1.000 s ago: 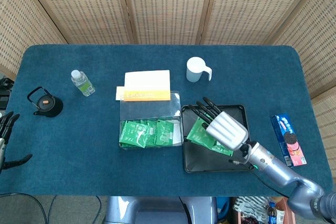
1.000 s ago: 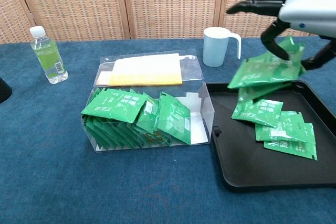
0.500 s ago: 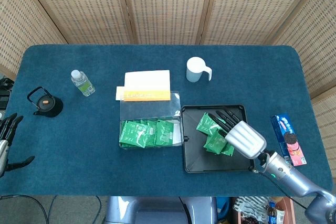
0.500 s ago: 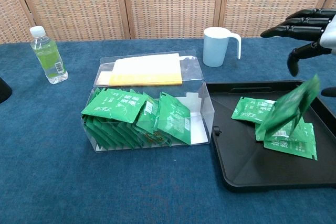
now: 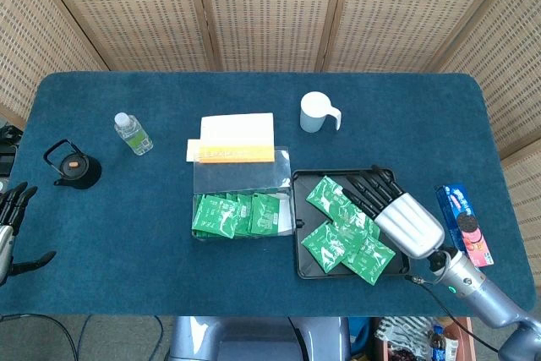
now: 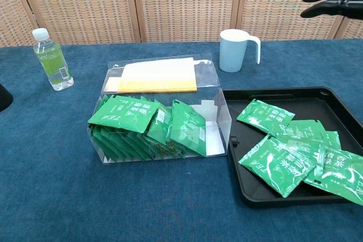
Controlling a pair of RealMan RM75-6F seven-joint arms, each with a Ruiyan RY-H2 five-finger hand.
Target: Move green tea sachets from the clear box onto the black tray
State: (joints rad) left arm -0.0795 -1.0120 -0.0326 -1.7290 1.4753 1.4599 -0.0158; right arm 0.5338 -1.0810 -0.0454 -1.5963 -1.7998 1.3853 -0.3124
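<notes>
Dropped since a moment ago, green tea sachets (image 6: pixel 286 160) are scattered across the black tray (image 6: pixel 272 97); the right hand (image 5: pixel 393 209) is held above, fingers spread, empty.

clear box (image 6: pixel 164 111) open on top | mug (image 6: pixel 235 50) behind tray (image 6: pixel 249 191) | right hand (image 5: pixel 404 219) over tray

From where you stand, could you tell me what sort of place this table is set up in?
Probably an indoor demonstration or test station, not a real kitchen: a table covered in blue cloth, woven folding screens closing off the back, and staged props such as the clear box of green tea sachets and a black tray.
</notes>
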